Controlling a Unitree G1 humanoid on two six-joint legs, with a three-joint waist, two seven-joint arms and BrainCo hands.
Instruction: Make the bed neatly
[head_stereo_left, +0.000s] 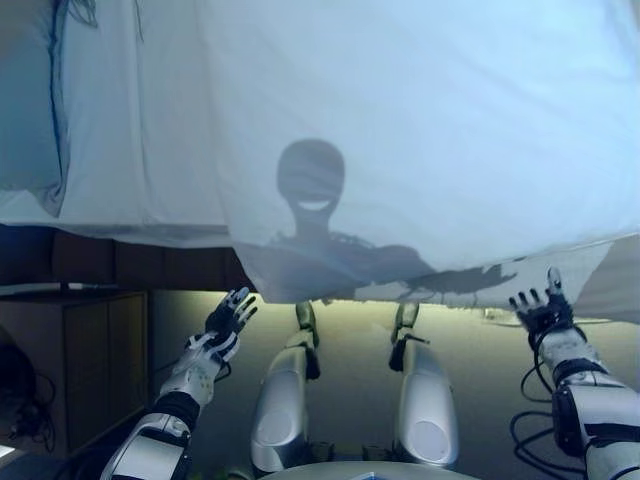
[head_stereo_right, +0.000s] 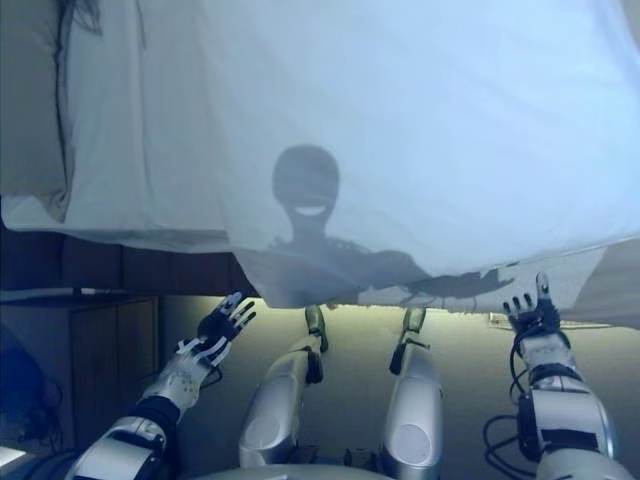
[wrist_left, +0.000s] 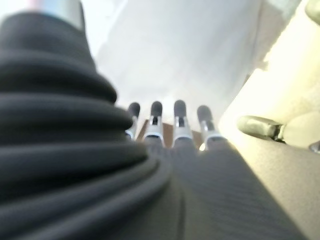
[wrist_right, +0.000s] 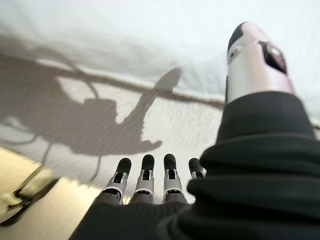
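In the left eye view the white sheet (head_stereo_left: 420, 130) is covering the bed (head_stereo_left: 130, 255) and is hanging over its near edge, where its hem is sagging unevenly, lower toward the middle than toward the right corner. A pillow (head_stereo_left: 28, 100) is lying at the far left edge of the bed. The left hand (head_stereo_left: 228, 318) is hovering below the hem with its fingers spread and holding nothing; the right hand (head_stereo_left: 541, 308) is raised near the hem by the right corner, fingers likewise apart and empty.

In the right eye view the same layout is showing: both hands are standing clear of the cloth, and a dark cabinet (head_stereo_right: 110, 350) is sitting under the bed's left side.

In the left wrist view the fingers (wrist_left: 180, 111) are reaching straight out toward the white cloth, not yet touching it as far as can be told.

In the right wrist view the fingers (wrist_right: 146, 165) are straight and the thumb (wrist_right: 252, 55) is standing apart, with the sheet's hem just beyond them.

The likely risk, as I judge it: if the hands are closing at unequal heights or only pinching a thin fold, the sheet may be pulling askew, slipping free, or bunching along the near edge. The left hand is also working close to the cabinet and could be knocking it.
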